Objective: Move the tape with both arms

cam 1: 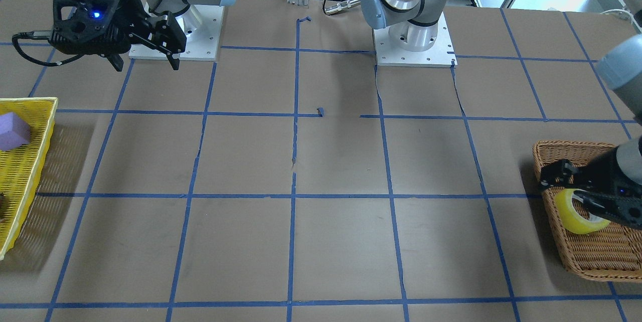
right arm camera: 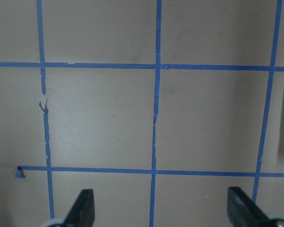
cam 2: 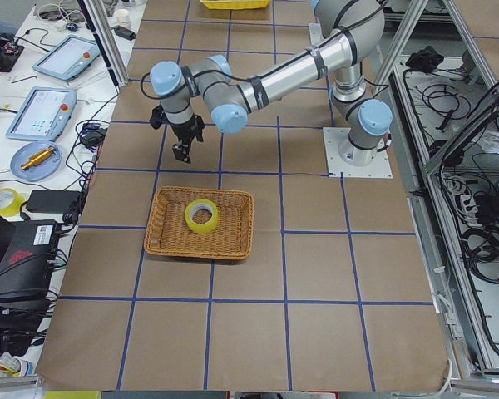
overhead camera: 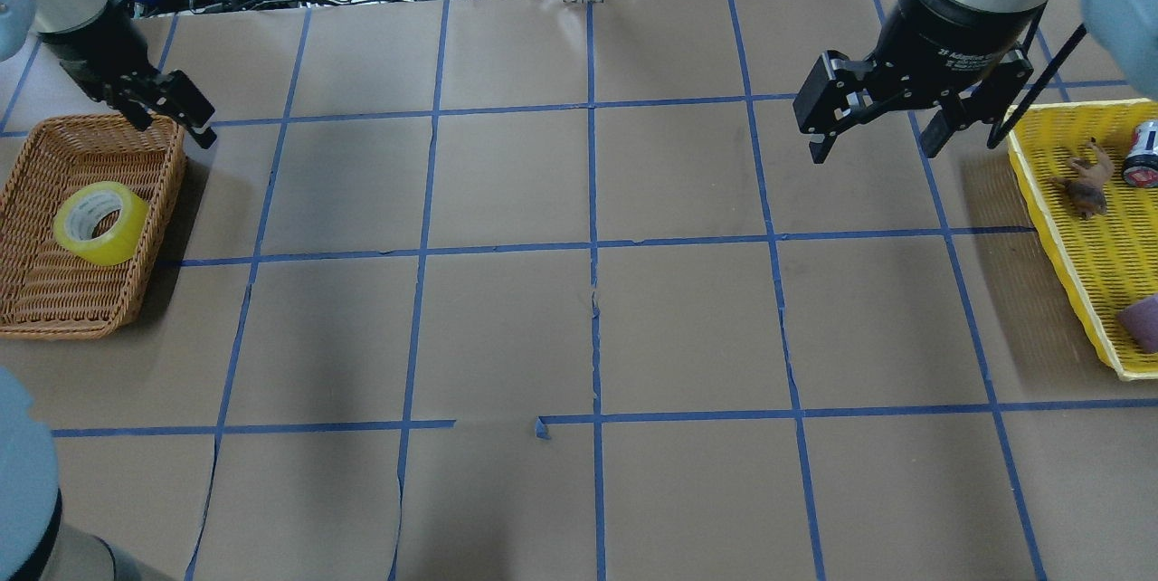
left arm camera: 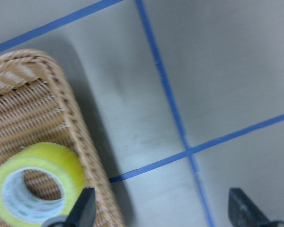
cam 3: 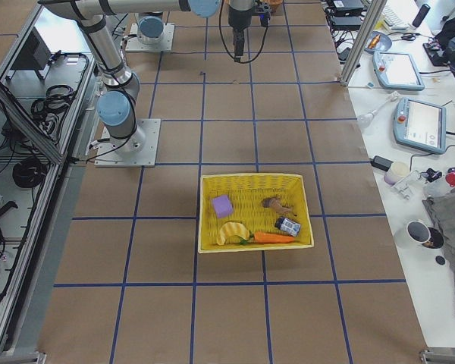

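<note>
The tape (overhead camera: 99,222) lies in the basket (overhead camera: 54,309) at the left edge of the tabletop (overhead camera: 688,328). The left gripper (overhead camera: 174,127) hangs by the basket's far inboard corner. The tray (overhead camera: 1099,264) sits at the right edge, with the block (overhead camera: 1142,324) in its near end. The right gripper (overhead camera: 874,153) hangs just inboard of the tray.

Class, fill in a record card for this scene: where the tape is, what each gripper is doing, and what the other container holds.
tape: yellow roll lying in the wicker basket, not gripped
left gripper: jaws open, empty, above the basket's far corner
right gripper: jaws open, empty, hovers near the yellow tray
yellow tray contents: purple block and other small items
</note>
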Robot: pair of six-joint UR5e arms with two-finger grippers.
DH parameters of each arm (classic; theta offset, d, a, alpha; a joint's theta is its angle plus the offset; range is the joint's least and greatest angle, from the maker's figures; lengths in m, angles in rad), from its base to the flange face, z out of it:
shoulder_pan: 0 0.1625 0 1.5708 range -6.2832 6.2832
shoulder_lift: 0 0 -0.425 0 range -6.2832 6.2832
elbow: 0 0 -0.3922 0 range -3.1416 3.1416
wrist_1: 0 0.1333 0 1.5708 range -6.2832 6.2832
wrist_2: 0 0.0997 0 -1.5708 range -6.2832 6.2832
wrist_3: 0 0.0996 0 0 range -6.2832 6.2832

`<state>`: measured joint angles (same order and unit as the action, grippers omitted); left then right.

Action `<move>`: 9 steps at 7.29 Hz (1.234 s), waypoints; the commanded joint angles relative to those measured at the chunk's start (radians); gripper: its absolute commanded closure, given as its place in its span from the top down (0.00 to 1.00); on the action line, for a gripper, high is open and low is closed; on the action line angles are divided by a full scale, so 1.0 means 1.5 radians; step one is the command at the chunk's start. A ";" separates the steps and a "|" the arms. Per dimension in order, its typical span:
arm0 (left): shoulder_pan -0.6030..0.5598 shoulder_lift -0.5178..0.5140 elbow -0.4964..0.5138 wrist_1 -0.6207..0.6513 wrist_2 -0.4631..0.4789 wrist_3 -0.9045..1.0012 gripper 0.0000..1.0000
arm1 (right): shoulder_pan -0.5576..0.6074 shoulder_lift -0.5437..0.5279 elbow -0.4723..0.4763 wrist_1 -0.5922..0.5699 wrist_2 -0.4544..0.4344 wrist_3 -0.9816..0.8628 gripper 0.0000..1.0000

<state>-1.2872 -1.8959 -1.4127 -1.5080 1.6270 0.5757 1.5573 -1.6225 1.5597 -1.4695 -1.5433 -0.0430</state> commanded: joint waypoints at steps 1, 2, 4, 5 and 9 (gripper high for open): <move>-0.177 0.042 0.000 -0.039 0.005 -0.222 1.00 | 0.000 0.001 0.000 0.000 -0.001 0.000 1.00; -0.248 0.062 -0.004 -0.040 0.006 -0.288 1.00 | 0.000 0.001 0.002 0.000 -0.005 0.000 1.00; -0.255 0.136 -0.002 -0.067 0.004 -0.294 1.00 | 0.000 0.000 0.004 0.000 -0.006 0.000 1.00; -0.244 0.180 -0.002 -0.077 0.005 -0.292 1.00 | 0.000 0.001 0.004 -0.001 -0.006 0.000 1.00; -0.165 0.253 -0.043 -0.133 0.000 -0.251 1.00 | 0.000 0.001 0.004 -0.003 -0.024 -0.001 1.00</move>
<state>-1.5768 -1.5367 -1.4606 -1.7152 1.6259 0.1621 1.5570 -1.6215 1.5662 -1.4740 -1.5602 -0.0433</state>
